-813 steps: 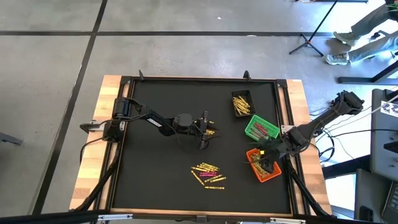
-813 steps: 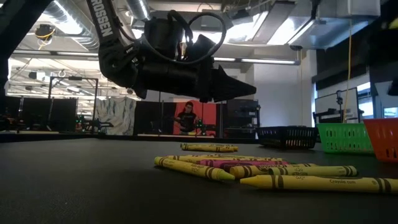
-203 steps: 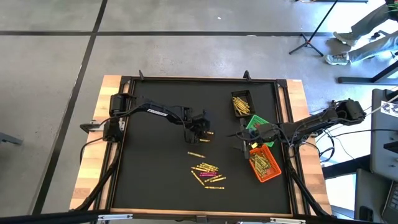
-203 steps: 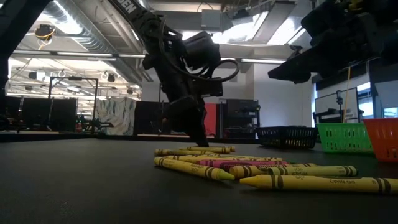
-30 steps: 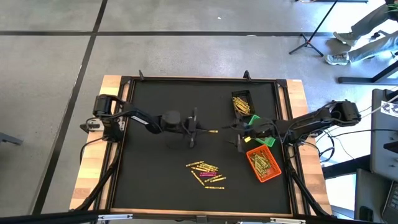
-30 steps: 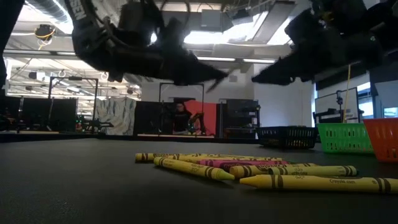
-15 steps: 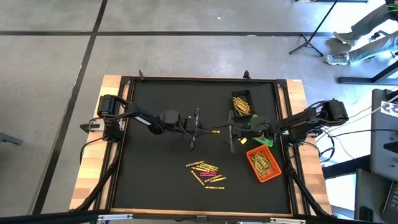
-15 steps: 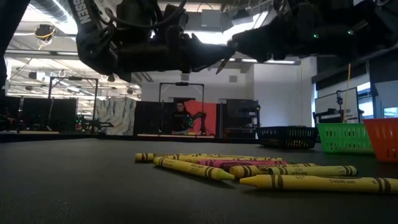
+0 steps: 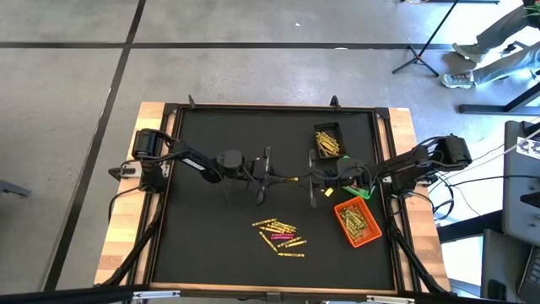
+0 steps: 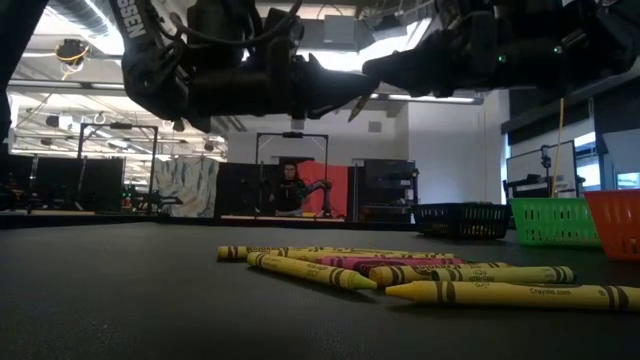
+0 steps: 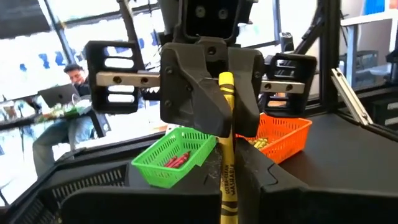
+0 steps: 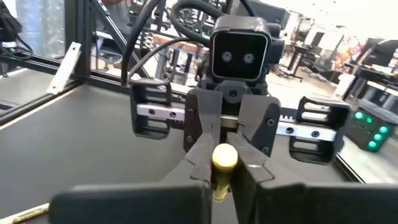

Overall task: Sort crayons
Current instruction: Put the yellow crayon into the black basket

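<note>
Two hands meet on one yellow crayon above the middle of the table.

The left hand (image 9: 272, 176) is clamped on the yellow crayon (image 9: 289, 179), holding it tilted; the right hand (image 9: 309, 180) has its fingers pinched on the crayon's other end. A heap of loose crayons (image 9: 282, 236) lies toward the table's (image 9: 211, 245) near edge, with three bins along the right edge.

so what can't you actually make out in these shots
- High view: the crayons in the black bin are too small to count or tell apart.
- Low view: the bins' contents are hidden by their own walls, as with the green bin.
- Left wrist view: the yellow crayon runs off the picture's edge, so its lower end is unseen.
- Right wrist view: the right gripper shows only that crayon's end face.
</note>
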### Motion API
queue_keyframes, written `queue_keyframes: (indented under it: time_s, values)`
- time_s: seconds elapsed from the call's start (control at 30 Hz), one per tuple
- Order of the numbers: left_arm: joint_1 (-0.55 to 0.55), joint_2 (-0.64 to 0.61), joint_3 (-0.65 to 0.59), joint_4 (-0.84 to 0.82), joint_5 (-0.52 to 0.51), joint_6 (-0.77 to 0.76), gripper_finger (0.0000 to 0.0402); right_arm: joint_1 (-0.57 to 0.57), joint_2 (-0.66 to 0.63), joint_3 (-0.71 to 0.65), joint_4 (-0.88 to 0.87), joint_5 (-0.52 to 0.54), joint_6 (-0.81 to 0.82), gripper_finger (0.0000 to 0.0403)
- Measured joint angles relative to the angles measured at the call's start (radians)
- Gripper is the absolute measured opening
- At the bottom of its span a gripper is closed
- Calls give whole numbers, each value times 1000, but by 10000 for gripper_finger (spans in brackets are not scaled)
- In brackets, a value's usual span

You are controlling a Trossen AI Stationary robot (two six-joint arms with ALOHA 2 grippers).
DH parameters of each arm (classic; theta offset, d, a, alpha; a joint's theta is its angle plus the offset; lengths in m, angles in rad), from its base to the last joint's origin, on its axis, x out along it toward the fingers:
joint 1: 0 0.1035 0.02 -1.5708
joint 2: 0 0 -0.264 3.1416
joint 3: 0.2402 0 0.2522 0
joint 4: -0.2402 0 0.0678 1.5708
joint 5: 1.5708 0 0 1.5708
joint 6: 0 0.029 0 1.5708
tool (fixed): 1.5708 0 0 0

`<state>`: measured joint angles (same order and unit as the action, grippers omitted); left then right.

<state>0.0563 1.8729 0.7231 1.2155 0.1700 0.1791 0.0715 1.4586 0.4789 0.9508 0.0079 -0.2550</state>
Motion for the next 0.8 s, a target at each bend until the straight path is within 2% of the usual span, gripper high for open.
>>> queue_keyframes:
  time_s: [0.1, 0.23, 0.43, 0.6, 0.8]
  values:
    - [0, 0, 0, -7, -13, -52, 18, 0, -3, 0, -15, 44, 3, 30]
    - [9, 0, 0, -26, -25, -79, 62, 0, -40, 1, -87, 104, 4, 12]
    - [13, 0, 0, -113, -143, -91, 123, 0, -185, 1, -317, 252, 7, 27]
    - [14, 0, 0, -128, -156, -70, 132, -21, -340, 1, -590, 389, 13, 12]
    - [7, 0, 0, -126, -157, -39, 132, -146, -503, 1, -904, 446, 61, 22]
